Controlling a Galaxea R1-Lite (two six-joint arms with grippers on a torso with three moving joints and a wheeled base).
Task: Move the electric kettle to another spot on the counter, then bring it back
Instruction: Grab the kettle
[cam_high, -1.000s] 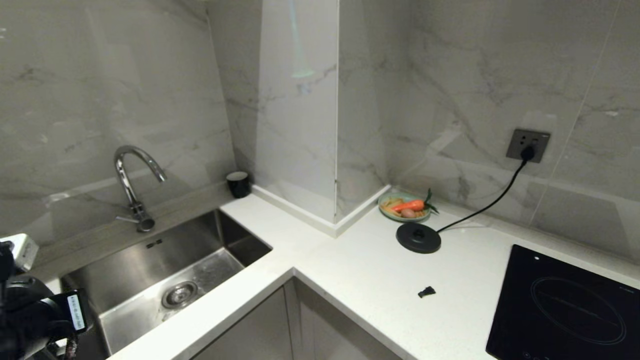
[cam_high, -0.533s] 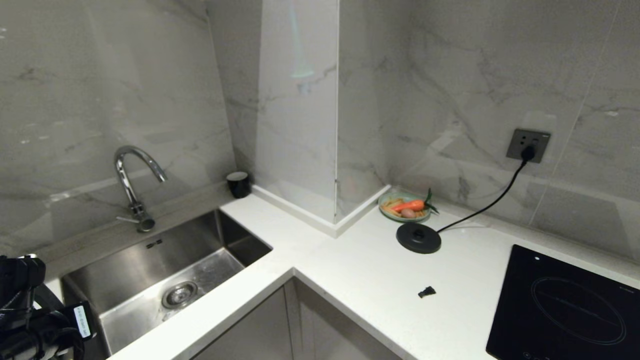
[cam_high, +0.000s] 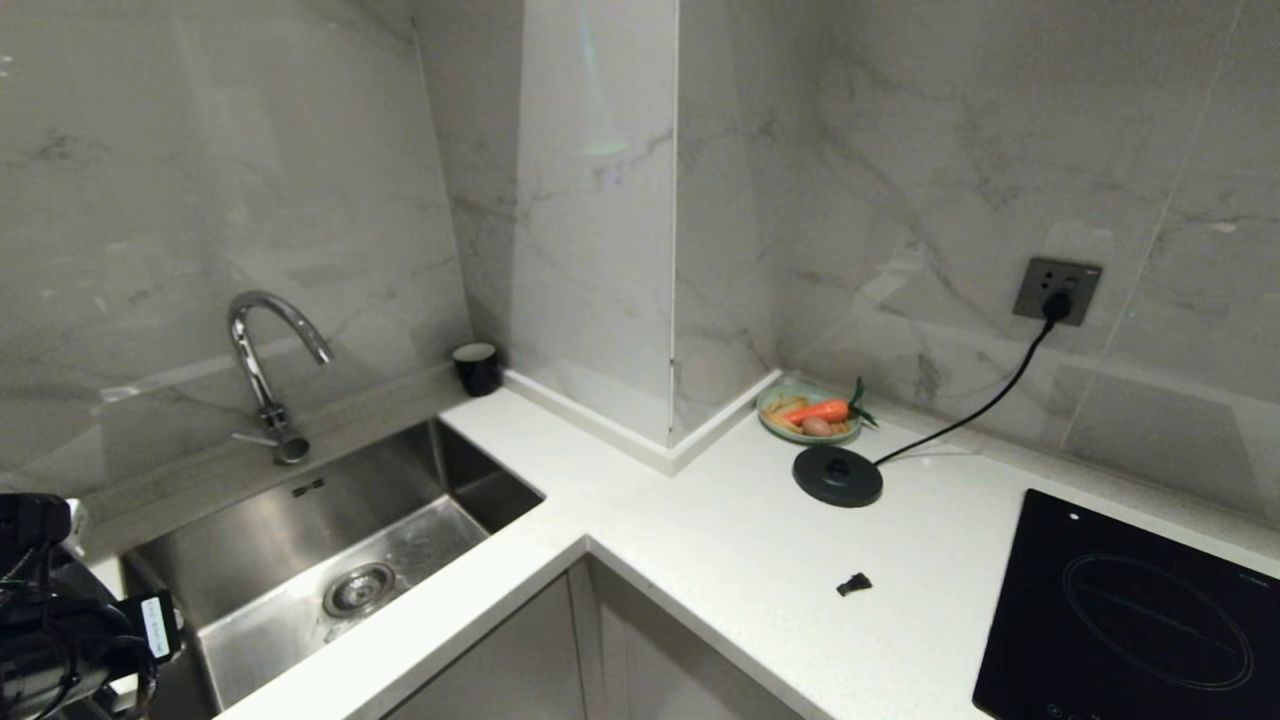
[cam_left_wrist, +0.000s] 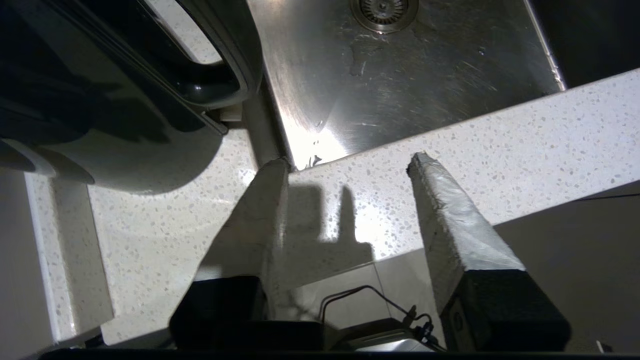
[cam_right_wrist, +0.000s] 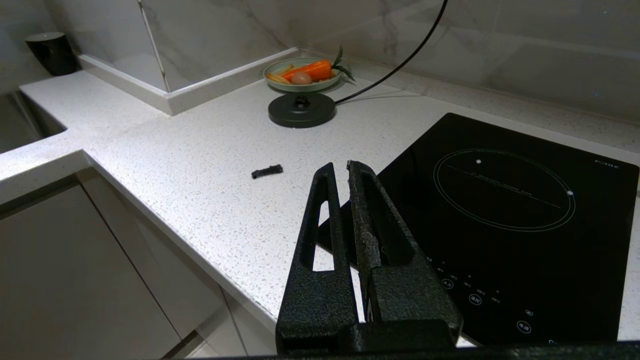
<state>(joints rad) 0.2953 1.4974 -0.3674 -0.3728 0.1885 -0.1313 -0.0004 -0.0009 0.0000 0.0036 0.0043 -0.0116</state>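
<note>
Head view: the round base disc (cam_high: 837, 475) stands bare on the bench (cam_high: 720, 560) beside a plate of vegetables (cam_high: 808, 413), so I judge the electric kettle is away from home, awaiting return.

Left wrist view: the left pincer (cam_left_wrist: 350, 162) hangs spread and empty over the bench edge by the sink (cam_left_wrist: 400, 75); the electric kettle (cam_left_wrist: 115, 90) stands just beside it. Next comes a handle grasp.

Right wrist view: the right pincer (cam_right_wrist: 340, 167) is pressed together, idle near the cooktop (cam_right_wrist: 500, 225); a small black scrap (cam_right_wrist: 267, 171) lies along the return path.

The left gripper (cam_left_wrist: 350, 165) hangs with jaws apart, empty, over the counter (cam_left_wrist: 450, 145) edge by the steel sink (cam_left_wrist: 400, 75); the electric kettle (cam_left_wrist: 115, 100) stands just beside
</note>
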